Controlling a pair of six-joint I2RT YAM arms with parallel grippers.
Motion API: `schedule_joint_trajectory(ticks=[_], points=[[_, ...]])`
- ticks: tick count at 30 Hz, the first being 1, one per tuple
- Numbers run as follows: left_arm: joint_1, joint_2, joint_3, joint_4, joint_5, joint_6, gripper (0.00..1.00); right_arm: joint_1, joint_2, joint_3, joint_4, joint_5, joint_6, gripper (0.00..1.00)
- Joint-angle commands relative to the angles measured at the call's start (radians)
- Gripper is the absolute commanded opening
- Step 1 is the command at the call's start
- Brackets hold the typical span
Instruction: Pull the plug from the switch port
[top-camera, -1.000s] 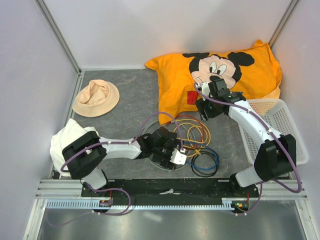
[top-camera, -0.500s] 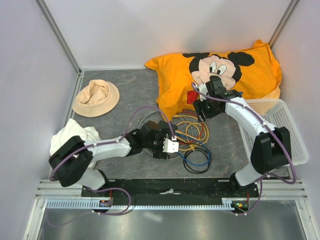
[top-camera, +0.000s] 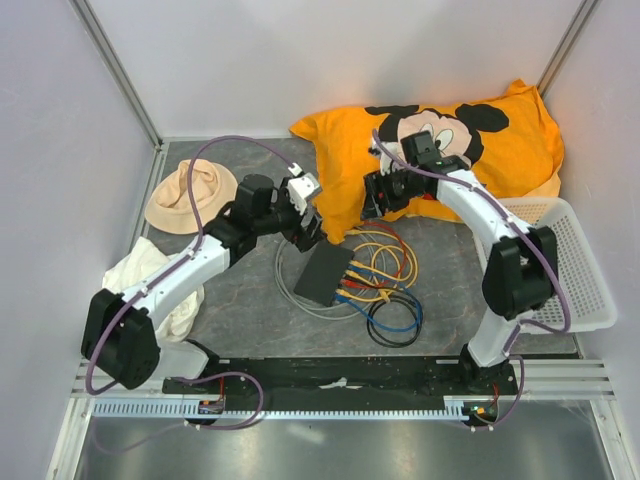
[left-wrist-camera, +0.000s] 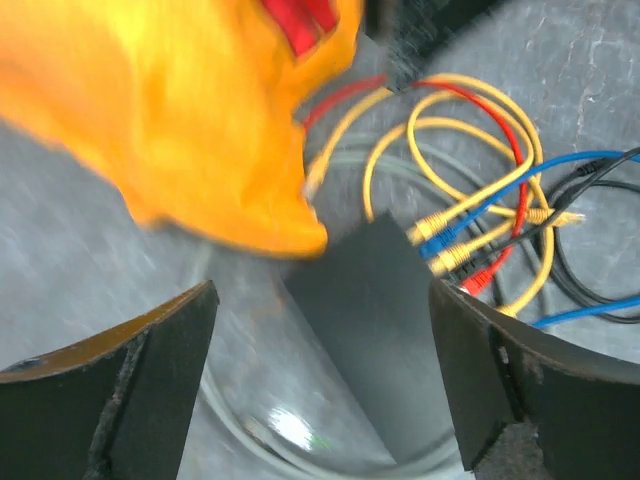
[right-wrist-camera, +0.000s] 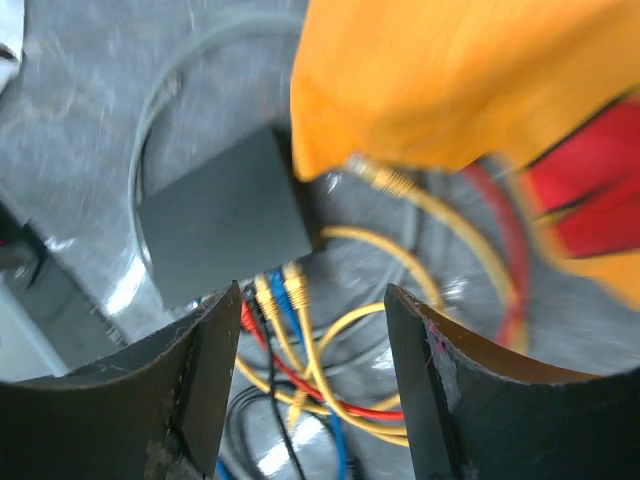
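Observation:
The switch (top-camera: 323, 273) is a flat dark grey box lying on the grey mat. Yellow, blue and red plugs (top-camera: 350, 286) sit in the sockets on its right side. My left gripper (top-camera: 308, 222) hovers just up and left of the switch, open and empty. In the left wrist view the switch (left-wrist-camera: 380, 310) and the plugs (left-wrist-camera: 445, 245) lie beyond my open gripper (left-wrist-camera: 320, 295). My right gripper (top-camera: 378, 197) is open and empty over the pillow's edge, above the switch. In the right wrist view the switch (right-wrist-camera: 225, 225) and the plugs (right-wrist-camera: 275, 295) show between the fingers of my gripper (right-wrist-camera: 311, 292).
An orange Mickey pillow (top-camera: 440, 150) lies at the back, its corner close to the switch. Coiled yellow, red, blue and black cables (top-camera: 395, 300) lie to the right of the switch. A white mesh basket (top-camera: 565, 260) stands right. A beige hat (top-camera: 192, 197) and a white cloth (top-camera: 150, 280) lie left.
My left arm has swung up and to the left off the switch, which now shows in full. My right gripper has moved left and further back along the pillow's edge.

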Motion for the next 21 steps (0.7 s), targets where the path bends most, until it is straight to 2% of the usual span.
schedule_joint_trajectory(ticks=[1,4,5,6,7,11,16,21], points=[[0.026,0.051,-0.024,-0.098,0.104,-0.237,0.86,0.003,0.095,-0.068,0.011,-0.179,0.08,0.65],[0.026,0.08,-0.044,-0.069,0.196,-0.266,0.56,0.002,0.132,-0.086,0.003,-0.196,0.073,0.61],[0.026,0.106,-0.052,-0.054,0.22,-0.29,0.26,0.003,0.142,-0.098,0.002,-0.219,0.074,0.59],[0.026,0.118,-0.067,-0.034,0.227,-0.299,0.12,0.003,0.152,-0.104,0.005,-0.241,0.074,0.57],[0.026,0.132,-0.073,-0.023,0.231,-0.31,0.02,0.003,0.168,-0.109,0.005,-0.259,0.074,0.56],[0.021,0.209,-0.096,0.017,0.302,-0.336,0.02,0.003,0.213,-0.12,0.012,-0.295,0.082,0.54],[0.013,0.319,-0.107,0.069,0.277,-0.359,0.02,0.0,0.271,-0.144,0.043,-0.318,0.117,0.49],[-0.007,0.407,-0.061,0.021,0.23,-0.329,0.02,-0.001,0.285,-0.184,0.071,-0.319,0.117,0.48]])
